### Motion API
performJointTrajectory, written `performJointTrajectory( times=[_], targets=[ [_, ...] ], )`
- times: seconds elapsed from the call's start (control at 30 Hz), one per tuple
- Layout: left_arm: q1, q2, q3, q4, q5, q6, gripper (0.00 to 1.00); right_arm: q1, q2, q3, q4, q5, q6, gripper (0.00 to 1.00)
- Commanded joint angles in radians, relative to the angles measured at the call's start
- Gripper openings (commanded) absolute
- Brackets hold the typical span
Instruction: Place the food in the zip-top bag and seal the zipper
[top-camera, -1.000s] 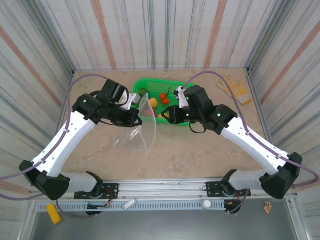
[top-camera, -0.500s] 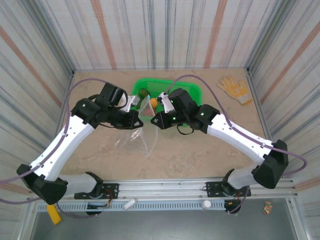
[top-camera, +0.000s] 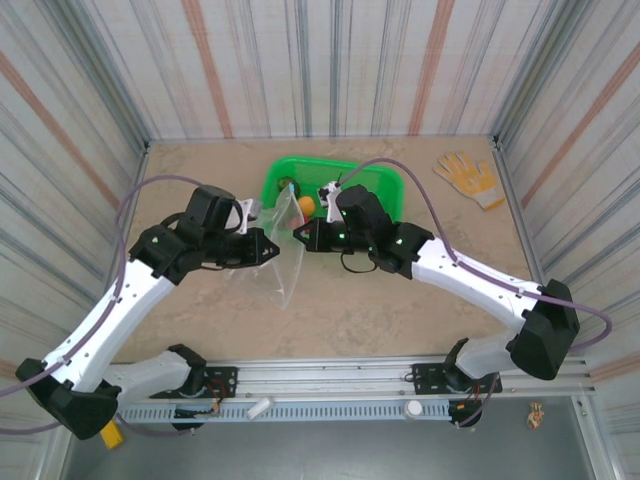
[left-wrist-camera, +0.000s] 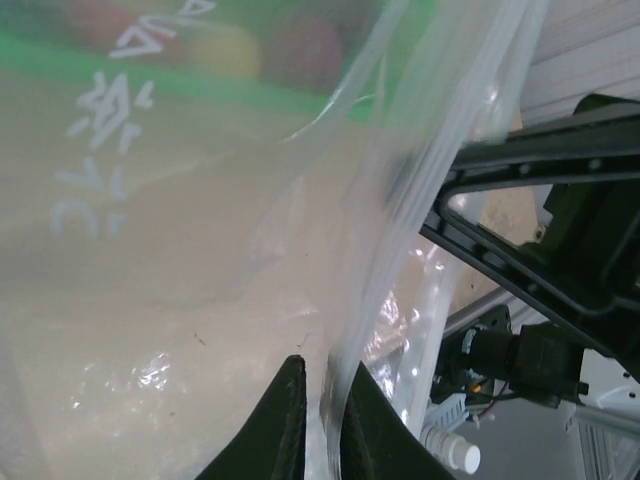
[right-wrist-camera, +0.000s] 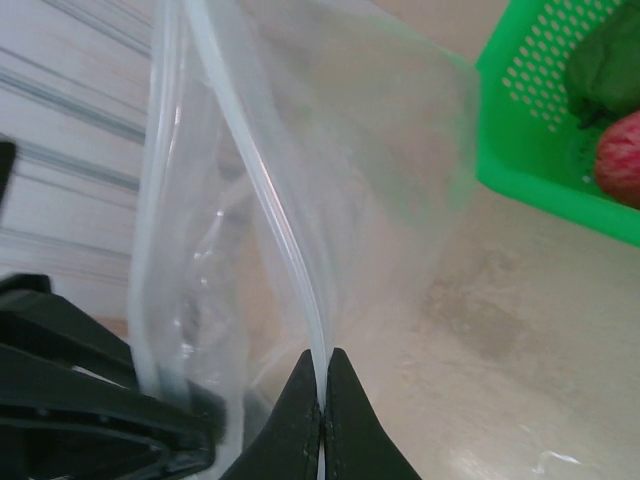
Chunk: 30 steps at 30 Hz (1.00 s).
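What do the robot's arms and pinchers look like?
The left arm and right arm are chains of smooth white tubes with chunky black joints. A thin purple cable loops off each one. The left gripper and right gripper each end in two slim, pointed black fingers.

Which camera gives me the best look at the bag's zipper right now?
Right wrist: the zipper runs as a sharp clear ridge straight into the shut right gripper. Left wrist gives blurred film of the zip-top bag, its rim hard to pick out. Top external shows it small, zipper not distinguishable.
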Motion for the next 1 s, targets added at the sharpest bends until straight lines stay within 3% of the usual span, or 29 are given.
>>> performJointTrajectory(
  times=[0.0, 0.3, 0.57, 0.67, 0.73, 0.83, 0.97],
  targets=[
    [0.004, -0.052, -0.034, 0.069, -0.048, -0.049, 0.14, 0.004, -0.026, -0.031, 0.098, 0.042, 0.087, 0.00],
    [0.005, -0.079, -0.052, 0.093, -0.095, -0.008, 0.00, 0.018, 0.010, -0.032, 0.121, 0.019, 0.111, 0.00],
    [0.011, -0.054, 0.034, 0.003, -0.146, 0.111, 0.00, -0.013, 0.014, 0.005, -0.053, 0.085, 0.028, 0.03],
    [0.040, -0.035, 0.108, -0.083, -0.162, 0.134, 0.00, -0.053, 0.034, 0.023, -0.121, 0.048, 0.002, 0.22],
    [0.080, 0.008, 0.165, -0.145, -0.125, 0.151, 0.00, -0.076, 0.059, 0.024, -0.057, -0.082, 0.001, 0.40],
    [0.103, 0.038, 0.189, -0.165, -0.132, 0.166, 0.00, -0.066, 0.071, 0.076, -0.037, -0.107, -0.026, 0.58],
    [0.222, 0.041, 0.131, -0.079, 0.033, 0.127, 0.00, -0.059, 0.072, 0.211, -0.229, 0.021, -0.157, 0.65]
  ],
)
